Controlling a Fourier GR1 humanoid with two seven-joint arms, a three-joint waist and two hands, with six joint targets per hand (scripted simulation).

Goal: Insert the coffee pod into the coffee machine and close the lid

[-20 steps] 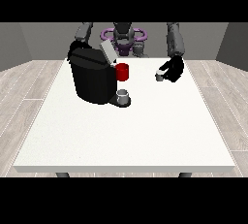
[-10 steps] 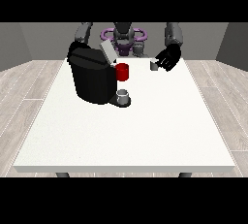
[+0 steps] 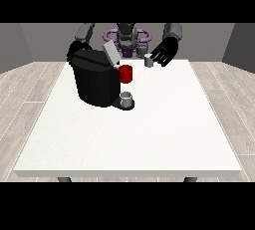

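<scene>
The hand at the view's right pinched the coffee pod above the far table, right of the coffee machine, lid raised

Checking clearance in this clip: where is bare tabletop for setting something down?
The table's near half, and its right side beyond the coffee machine, are bare. The far-left is crowded: machine, small cup, raised lid.
</scene>
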